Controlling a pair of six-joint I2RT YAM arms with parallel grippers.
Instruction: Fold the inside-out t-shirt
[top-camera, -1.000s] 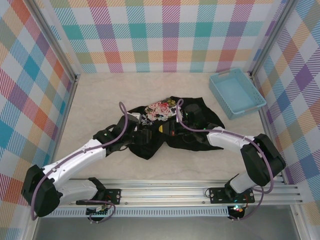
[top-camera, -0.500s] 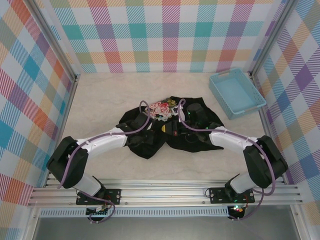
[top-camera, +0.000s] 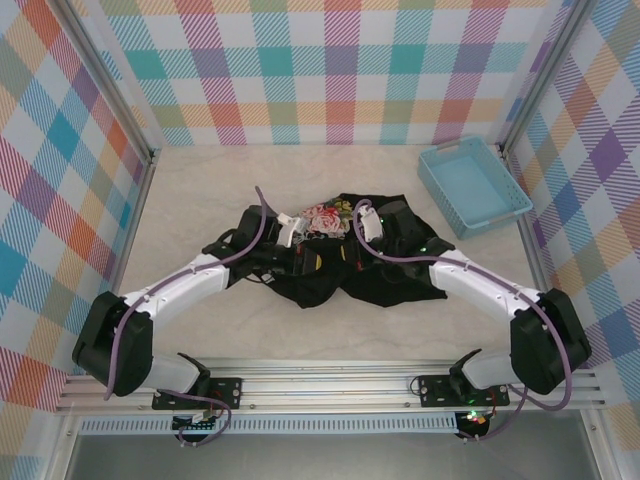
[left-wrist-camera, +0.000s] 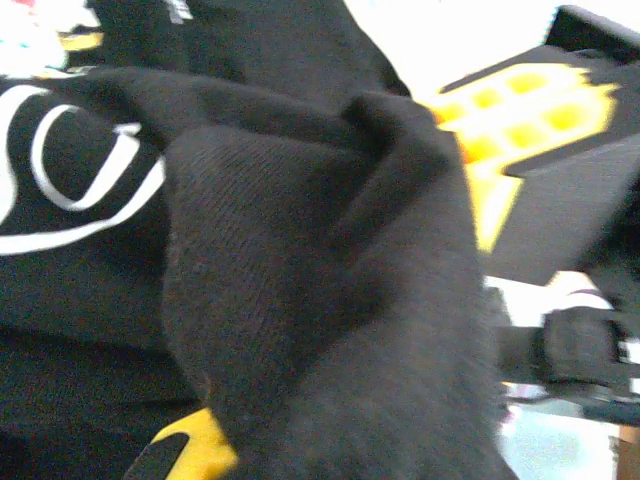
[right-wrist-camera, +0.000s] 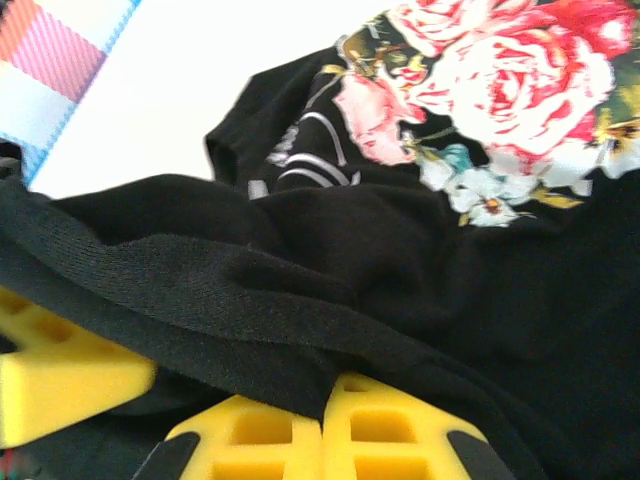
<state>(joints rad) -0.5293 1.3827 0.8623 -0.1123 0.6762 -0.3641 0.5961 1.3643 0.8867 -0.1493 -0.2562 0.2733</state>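
At the middle of the surface the inside-out t-shirt (top-camera: 392, 272) lies crumpled; it is soft, light and will sag. Your right pincer (right-wrist-camera: 322, 428) is closed on a fold. Whether the left pincer (top-camera: 305, 262) grips, I cannot tell. Better hold seams or hem.

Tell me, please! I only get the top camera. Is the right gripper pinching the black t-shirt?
Observer: Probably. Its wrist camera shows the right gripper with yellow pads pressed together, a taut t-shirt fold running off their tips.
Operator: What's that colourful bit?
Observer: The print is pink and red roses, white lettering beside it.
Operator: And the left gripper?
Observer: On its camera bunched cloth covers it, one yellow pad peeking out below; open or shut, I cannot tell.
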